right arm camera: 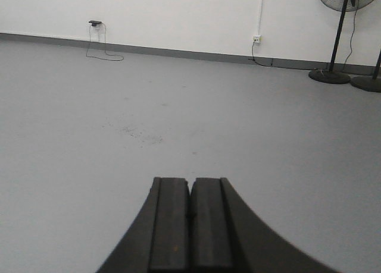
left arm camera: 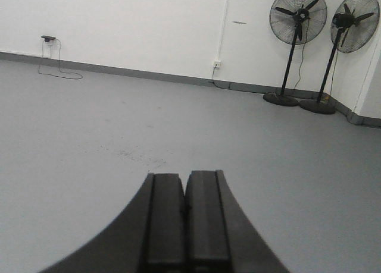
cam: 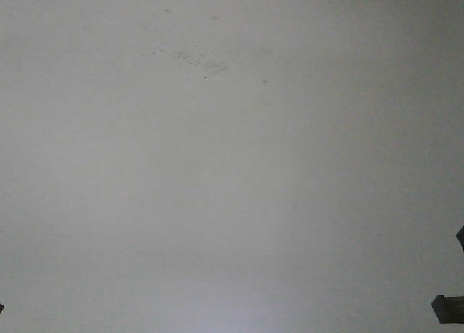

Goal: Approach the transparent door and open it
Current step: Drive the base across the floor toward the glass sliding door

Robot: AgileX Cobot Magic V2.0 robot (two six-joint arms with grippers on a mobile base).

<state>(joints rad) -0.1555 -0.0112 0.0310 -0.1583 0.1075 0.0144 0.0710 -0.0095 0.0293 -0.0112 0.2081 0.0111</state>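
Note:
The transparent door is out of view in every frame. In the left wrist view my left gripper [left arm camera: 184,175] is shut, its two black fingers pressed together with nothing between them, pointing over bare grey floor [left arm camera: 89,142]. My right gripper [right arm camera: 190,181] is likewise shut and holds nothing, aimed across the same floor [right arm camera: 77,118]. The front view shows only grey floor [cam: 232,166] with a patch of dark specks [cam: 192,59]; a dark piece of the robot [cam: 448,307] pokes in at the lower right edge.
A white wall [left arm camera: 131,23] with a grey skirting runs along the far side. Two black pedestal fans [left arm camera: 296,44] [left arm camera: 339,47] stand at the right by a corner. A wall socket [left arm camera: 217,64] and a trailing cable [left arm camera: 56,68] lie along the wall.

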